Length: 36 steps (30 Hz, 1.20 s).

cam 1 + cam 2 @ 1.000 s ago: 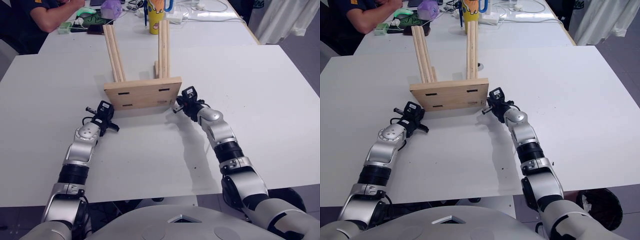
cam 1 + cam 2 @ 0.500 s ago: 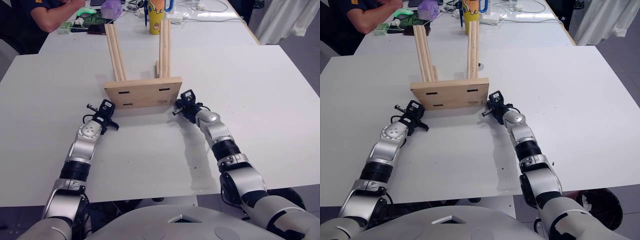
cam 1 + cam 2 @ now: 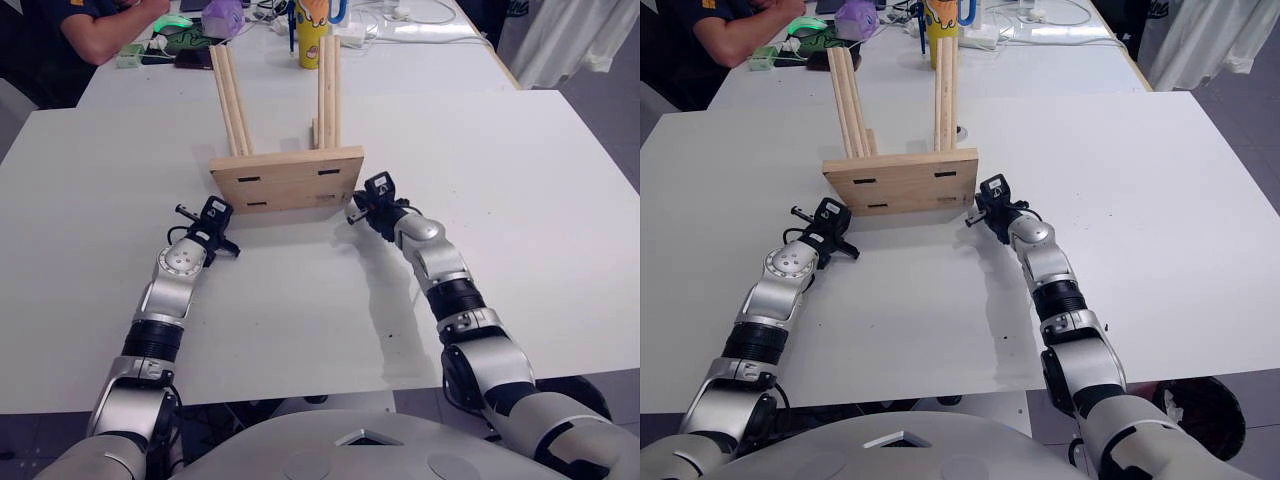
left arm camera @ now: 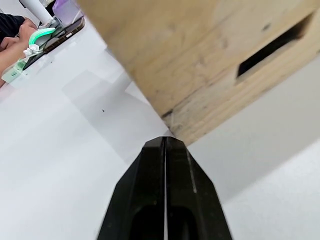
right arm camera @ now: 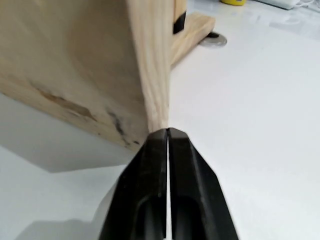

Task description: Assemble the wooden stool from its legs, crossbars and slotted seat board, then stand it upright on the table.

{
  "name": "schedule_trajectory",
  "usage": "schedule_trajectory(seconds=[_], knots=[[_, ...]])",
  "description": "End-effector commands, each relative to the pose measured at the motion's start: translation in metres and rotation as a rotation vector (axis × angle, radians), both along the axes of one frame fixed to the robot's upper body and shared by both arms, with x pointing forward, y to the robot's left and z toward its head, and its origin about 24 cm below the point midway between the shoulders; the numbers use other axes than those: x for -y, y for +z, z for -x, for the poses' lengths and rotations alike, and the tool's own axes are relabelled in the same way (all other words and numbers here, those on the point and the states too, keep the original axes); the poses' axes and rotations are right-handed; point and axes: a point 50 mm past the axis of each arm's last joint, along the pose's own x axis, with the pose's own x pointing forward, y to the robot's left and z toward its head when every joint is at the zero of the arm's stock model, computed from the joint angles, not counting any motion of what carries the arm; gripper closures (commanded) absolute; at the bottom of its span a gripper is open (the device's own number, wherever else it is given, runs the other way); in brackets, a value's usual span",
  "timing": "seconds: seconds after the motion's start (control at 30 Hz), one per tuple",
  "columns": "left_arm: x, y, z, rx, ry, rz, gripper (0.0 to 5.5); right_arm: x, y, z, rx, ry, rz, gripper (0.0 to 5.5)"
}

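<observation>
The wooden stool lies on its side on the white table (image 3: 520, 200). Its slotted seat board (image 3: 287, 180) stands on edge facing me, and two pairs of legs (image 3: 229, 100) (image 3: 327, 95) run away from me. My left gripper (image 3: 220, 213) is shut, its tip at the board's near left corner (image 4: 172, 117). My right gripper (image 3: 361, 206) is shut too, its tip touching the board's near right edge (image 5: 152, 100). Neither holds anything.
A small metal disc (image 5: 214, 39) lies on the table by the right legs. On the far table stand a yellow cup (image 3: 312, 30), a purple item (image 3: 222, 17), a phone and cables. A person's arm (image 3: 105, 30) rests at the far left.
Both grippers have edged slightly forward against the seat board's lower corners. The board has shifted a little away from me.
</observation>
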Motion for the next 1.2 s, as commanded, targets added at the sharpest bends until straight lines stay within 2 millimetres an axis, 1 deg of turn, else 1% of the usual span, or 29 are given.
schedule_trajectory(seconds=[0.03, 0.07, 0.13, 0.2, 0.3, 0.37, 0.43, 0.5, 0.6, 0.7, 0.83, 0.97, 1.07, 1.2], knots=[[0.016, 0.029, -0.005, 0.092, -0.077, 0.055, 5.46, -0.014, 0.038, 0.004, 0.1, 0.087, -0.102, 5.5], [0.018, 0.036, -0.006, 0.11, -0.084, 0.061, 5.46, -0.014, 0.044, 0.005, 0.11, 0.095, -0.11, 5.5], [0.019, 0.043, -0.007, 0.125, -0.084, 0.068, 5.46, -0.013, 0.05, 0.006, 0.114, 0.102, -0.112, 5.5], [0.018, 0.043, -0.007, 0.119, -0.081, 0.061, 5.46, -0.011, 0.047, 0.005, 0.101, 0.088, -0.089, 5.5], [0.014, 0.034, 0.0, 0.068, -0.086, 0.056, 5.46, 0.004, 0.031, 0.002, 0.05, 0.009, -0.004, 5.5], [0.008, 0.021, 0.009, -0.019, -0.087, 0.03, 5.46, 0.01, 0.026, 0.002, 0.037, -0.021, 0.019, 5.5], [-0.006, 0.008, 0.014, -0.095, -0.036, -0.018, 5.46, 0.012, 0.025, 0.002, 0.033, -0.032, 0.024, 5.5], [-0.02, -0.001, 0.015, -0.14, 0.028, -0.059, 5.46, 0.012, 0.023, 0.002, 0.029, -0.036, 0.025, 5.5], [-0.038, -0.004, 0.006, -0.13, 0.117, -0.124, 5.46, 0.009, 0.019, 0.001, 0.017, -0.037, 0.03, 5.5], [-0.047, 0.006, -0.013, -0.053, 0.17, -0.166, 5.46, 0.005, 0.018, 0.0, 0.016, -0.034, 0.03, 5.5], [-0.049, 0.018, -0.032, 0.018, 0.177, -0.203, 5.46, -0.001, 0.02, -0.002, 0.025, -0.028, 0.021, 5.5], [-0.041, 0.027, -0.046, 0.08, 0.144, -0.196, 5.46, -0.004, 0.021, -0.003, 0.028, -0.015, 0.017, 5.5], [-0.036, 0.029, -0.049, 0.097, 0.11, -0.195, 5.46, -0.007, 0.021, -0.004, 0.029, -0.003, 0.014, 5.5], [-0.029, 0.028, -0.046, 0.098, 0.055, -0.174, 5.46, -0.012, 0.023, -0.006, 0.034, 0.021, 0.002, 5.5]])
